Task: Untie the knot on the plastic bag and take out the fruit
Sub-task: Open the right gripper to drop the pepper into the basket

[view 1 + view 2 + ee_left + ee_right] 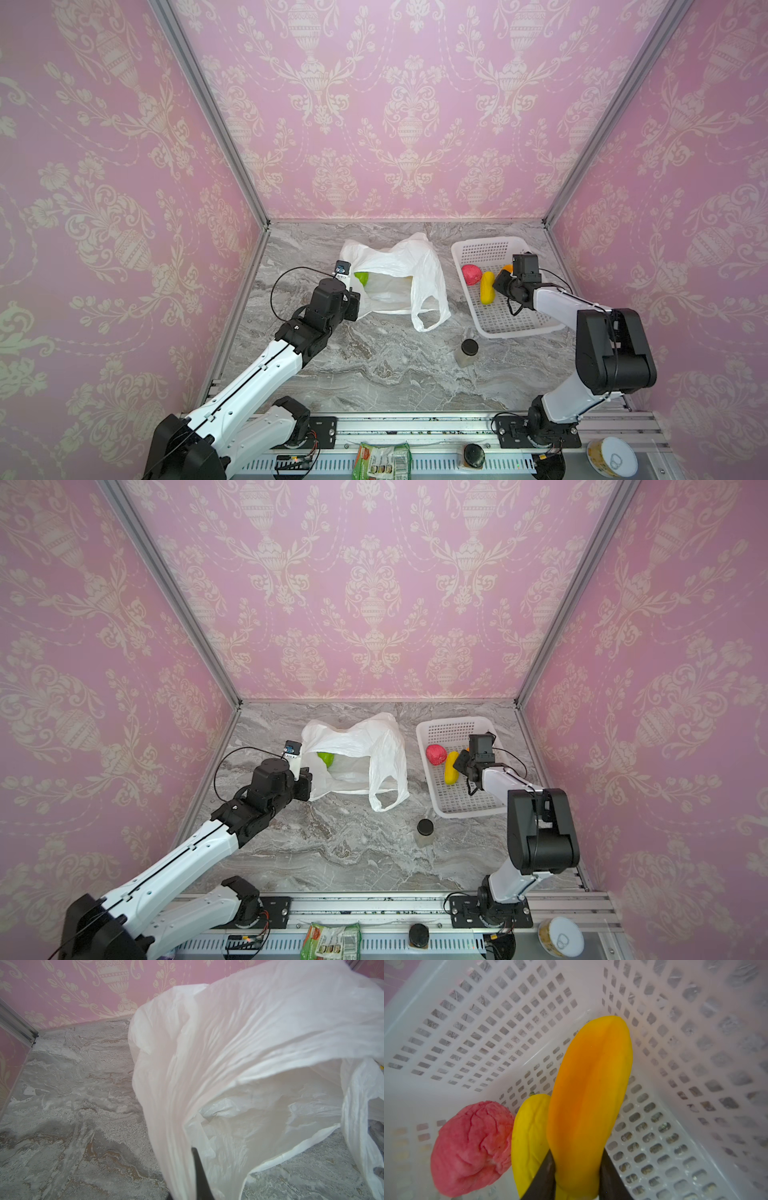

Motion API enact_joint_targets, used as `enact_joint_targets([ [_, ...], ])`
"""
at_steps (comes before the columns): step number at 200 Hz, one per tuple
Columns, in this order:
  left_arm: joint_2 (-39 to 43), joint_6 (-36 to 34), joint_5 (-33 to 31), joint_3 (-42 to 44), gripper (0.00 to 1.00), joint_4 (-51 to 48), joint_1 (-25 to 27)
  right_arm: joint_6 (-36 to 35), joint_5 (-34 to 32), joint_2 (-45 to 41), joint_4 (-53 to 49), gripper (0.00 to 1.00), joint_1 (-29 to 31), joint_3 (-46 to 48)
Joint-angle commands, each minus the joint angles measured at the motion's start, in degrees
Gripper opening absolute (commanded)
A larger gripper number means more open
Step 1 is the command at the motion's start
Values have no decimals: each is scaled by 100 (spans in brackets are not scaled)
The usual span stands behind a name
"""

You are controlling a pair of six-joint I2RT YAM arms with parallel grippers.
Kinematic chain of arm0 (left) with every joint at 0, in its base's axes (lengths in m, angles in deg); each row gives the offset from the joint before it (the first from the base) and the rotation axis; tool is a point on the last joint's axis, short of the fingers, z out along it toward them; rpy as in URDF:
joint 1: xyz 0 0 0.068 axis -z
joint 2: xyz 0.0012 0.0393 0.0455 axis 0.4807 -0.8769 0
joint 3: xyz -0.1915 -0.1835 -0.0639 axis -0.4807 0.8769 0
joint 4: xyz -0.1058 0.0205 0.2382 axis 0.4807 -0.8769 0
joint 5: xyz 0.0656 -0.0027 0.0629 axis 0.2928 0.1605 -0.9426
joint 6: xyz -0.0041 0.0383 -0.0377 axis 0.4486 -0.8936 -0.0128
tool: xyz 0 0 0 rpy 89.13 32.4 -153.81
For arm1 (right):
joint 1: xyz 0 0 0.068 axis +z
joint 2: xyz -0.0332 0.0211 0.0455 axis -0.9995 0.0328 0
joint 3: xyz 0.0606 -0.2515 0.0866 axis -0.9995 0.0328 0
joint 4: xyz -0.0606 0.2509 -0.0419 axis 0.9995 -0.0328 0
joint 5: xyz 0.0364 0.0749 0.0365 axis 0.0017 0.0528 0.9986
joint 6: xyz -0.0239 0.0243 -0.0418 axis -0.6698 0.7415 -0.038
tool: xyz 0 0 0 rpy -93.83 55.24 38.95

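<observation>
The white plastic bag point(399, 266) point(361, 746) lies open-mouthed on the marble table, with a green fruit point(361, 277) point(326, 758) inside it. No knot is in view, and one loop handle point(430, 316) lies loose. My left gripper point(188, 1159) is shut on the bag's rim point(172, 1126) at its left side, and plastic hides one finger. My right gripper point(577, 1159) is inside the white basket point(490, 249) point(488, 1032), shut on an orange oblong fruit point(591, 1084). A yellow fruit point(487, 287) point(529, 1136) and a pink-red fruit point(471, 274) point(471, 1147) lie beside it.
A small jar with a black lid point(467, 352) point(424, 832) stands in front of the bag and basket. On the front rail lie a green packet point(382, 461), a black-lidded jar point(473, 455) and a tin can point(611, 457). Pink walls close three sides.
</observation>
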Motion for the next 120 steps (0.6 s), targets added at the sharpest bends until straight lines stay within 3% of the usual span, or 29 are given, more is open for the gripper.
enact_joint_targets([
  [1,29,17,-125,-128,0,-80,5,-188,143,376,-276,30,-55,-481],
  [20,8,20,-122,-102,0,-71,5,-218,314,658,-513,33,-80,-792],
  [56,34,12,-90,-111,0,-60,5,-193,263,361,-104,68,-75,-387],
  [120,-36,5,-86,-130,0,-69,5,-173,-318,-900,1276,82,64,1037],
])
